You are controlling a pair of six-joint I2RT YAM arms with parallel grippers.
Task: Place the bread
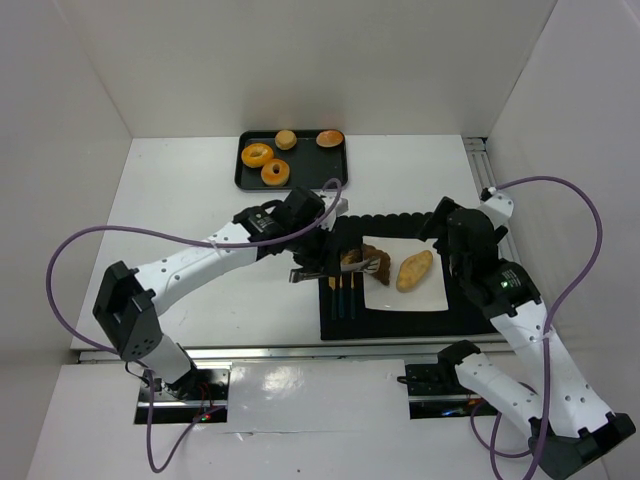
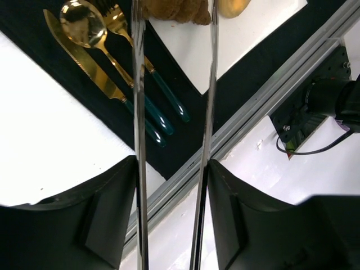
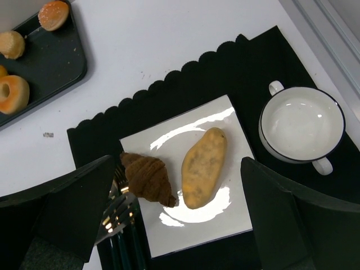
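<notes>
Bright, even overhead light; glare streaks the white plate (image 3: 230, 211).

The white table (image 1: 190, 210) carried a black scalloped placemat (image 1: 400, 325), spread beneath the right jaws and just ahead of the left jaws. A black tray (image 1: 310, 165) lay well beyond the left jaws, apart from the placemat.

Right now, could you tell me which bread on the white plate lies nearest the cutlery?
The dark brown croissant, at the plate edge beside the cutlery; the pale oblong roll lies nearer the plate's middle.
</notes>
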